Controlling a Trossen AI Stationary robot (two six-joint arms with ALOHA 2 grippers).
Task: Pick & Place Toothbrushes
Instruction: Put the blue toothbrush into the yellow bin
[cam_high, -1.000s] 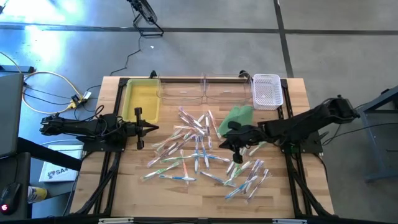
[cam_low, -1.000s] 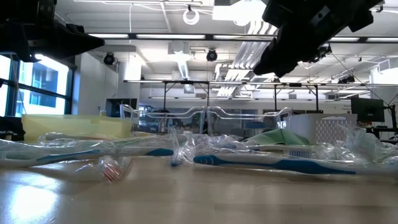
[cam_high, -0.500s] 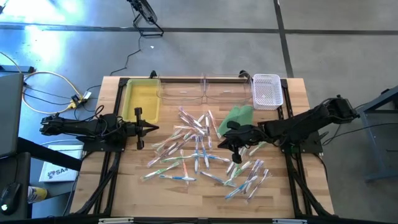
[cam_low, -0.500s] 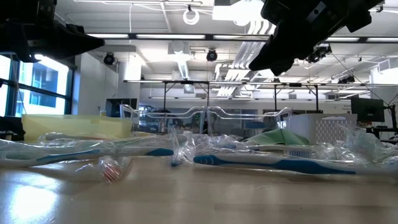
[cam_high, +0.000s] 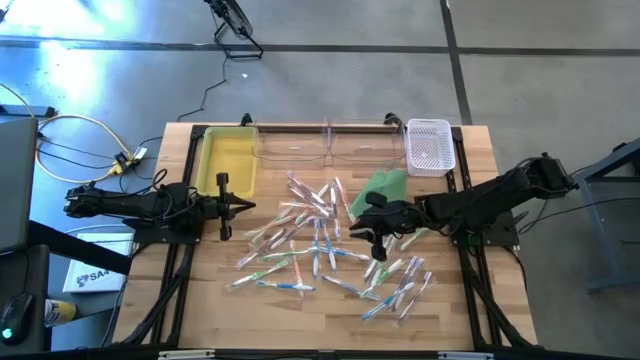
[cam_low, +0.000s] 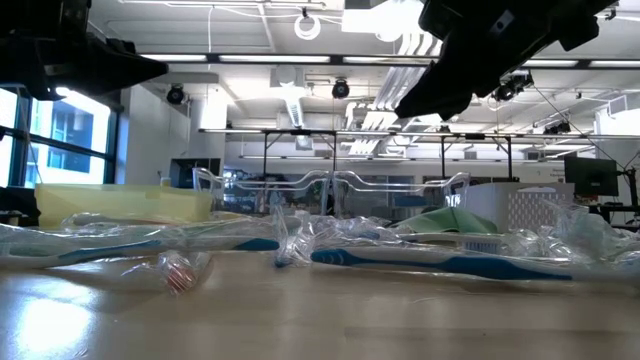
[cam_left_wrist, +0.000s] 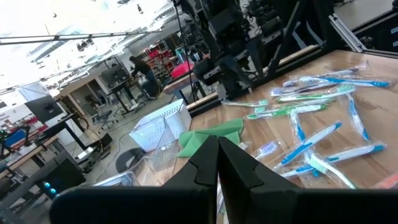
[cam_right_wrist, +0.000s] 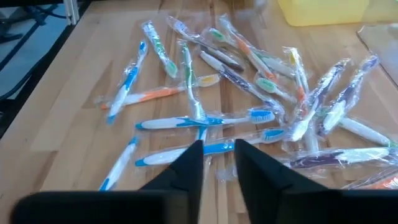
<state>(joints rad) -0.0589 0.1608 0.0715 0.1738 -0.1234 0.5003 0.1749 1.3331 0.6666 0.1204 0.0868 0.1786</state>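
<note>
Right gripper (cam_high: 365, 231): hanging above the right side of the pile, just off the near-left corner of the green cloth (cam_high: 380, 189); its fingers (cam_right_wrist: 189, 163) have just parted, a clear gap now between them where a second ago they were together; nothing is between them.
Right arm: barely shifted from the earlier frames; in the low view the dark wrist sits at the same height above the table (cam_high: 470, 310).
Left gripper (cam_high: 247, 207): waiting left of the pile, near the yellow bin (cam_high: 227, 163); fingers (cam_left_wrist: 205, 163) pressed together, holding nothing, unchanged from before.
Toothbrushes (cam_high: 320, 240): scattered in clear wrappers over the middle of the table, from near the far trays to the near right; the spread looks the same as a second ago; none lifted.
Under the right gripper: the wrist view shows blue-and-white toothbrushes lying crosswise straight ahead of the fingertips, on the wood.
Far edge: yellow bin on the left, two clear trays (cam_high: 330, 146) in the middle, white basket (cam_high: 430, 146) on the right; whether any hold brushes I cannot tell.
</note>
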